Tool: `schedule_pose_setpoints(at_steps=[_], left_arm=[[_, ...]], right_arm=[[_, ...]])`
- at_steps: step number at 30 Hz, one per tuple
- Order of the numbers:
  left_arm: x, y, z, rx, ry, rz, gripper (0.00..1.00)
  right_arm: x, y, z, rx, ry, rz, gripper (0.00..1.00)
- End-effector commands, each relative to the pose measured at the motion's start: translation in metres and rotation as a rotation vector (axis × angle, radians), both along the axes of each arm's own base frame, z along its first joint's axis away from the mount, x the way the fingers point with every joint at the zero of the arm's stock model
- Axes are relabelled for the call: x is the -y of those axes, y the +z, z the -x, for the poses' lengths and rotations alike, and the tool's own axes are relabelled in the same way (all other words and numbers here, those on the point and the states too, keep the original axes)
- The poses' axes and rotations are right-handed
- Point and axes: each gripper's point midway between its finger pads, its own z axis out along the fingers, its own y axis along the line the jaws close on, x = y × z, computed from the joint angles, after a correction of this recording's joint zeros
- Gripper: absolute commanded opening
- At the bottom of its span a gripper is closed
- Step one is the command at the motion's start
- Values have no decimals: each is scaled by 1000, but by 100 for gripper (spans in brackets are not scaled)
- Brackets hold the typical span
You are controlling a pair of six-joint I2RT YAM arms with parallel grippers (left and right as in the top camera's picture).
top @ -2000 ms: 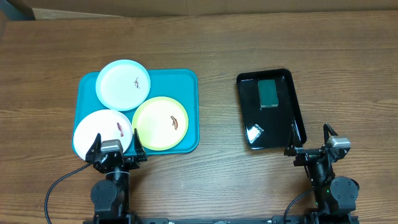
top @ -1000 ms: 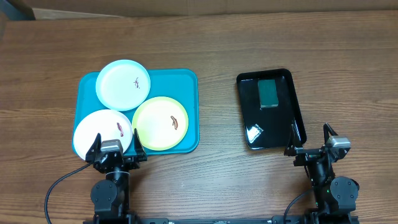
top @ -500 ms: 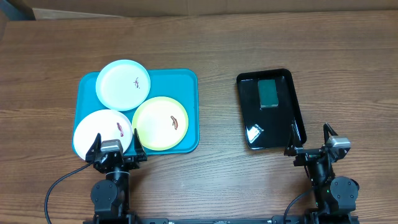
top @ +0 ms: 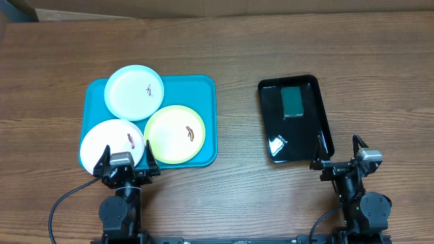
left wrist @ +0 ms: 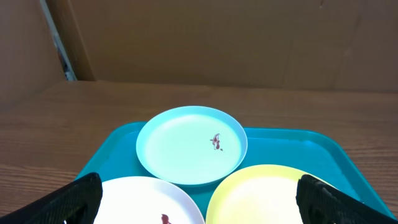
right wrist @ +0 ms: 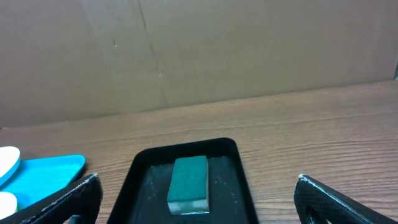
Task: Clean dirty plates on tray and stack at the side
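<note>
3 plates [top: 175, 134] on tray [top: 198, 91], L; sponge [top: 293, 102] in smaller tray [top: 299, 146], R.

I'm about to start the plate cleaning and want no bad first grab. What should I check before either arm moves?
1. Jaws open and empty: ok, on both the left gripper and the right gripper.
2. Access to the sponge: ok, it lies flat in the black tray with nothing on it.
3. Plates on the teal tray: ok, though the blue plate and the white plate overhang its rim.
4. Plates lying apart: no; their rims meet the yellow plate.
5. Smears facing up: ok on all three.
</note>
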Motion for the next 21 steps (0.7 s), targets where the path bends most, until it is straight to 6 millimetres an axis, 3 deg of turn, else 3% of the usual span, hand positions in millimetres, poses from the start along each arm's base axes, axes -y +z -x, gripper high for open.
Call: schedule_pose_setpoints(at_steps=[1,14,18,21], left_arm=[[3,-3,-1,-12,-16,-17,100],[3,-3,-1,-11,-18,-16,100],[25,-4,-2,-7,-135,99,100],[30,7,-2,36,-165,112,100]], right_arm=[[2,-2,0,3,-10,4,100],[2,-2,0,3,-7,3,100],[1,-2,0,3,-5,-1,100],[1,-2,0,3,-6,0,100]])
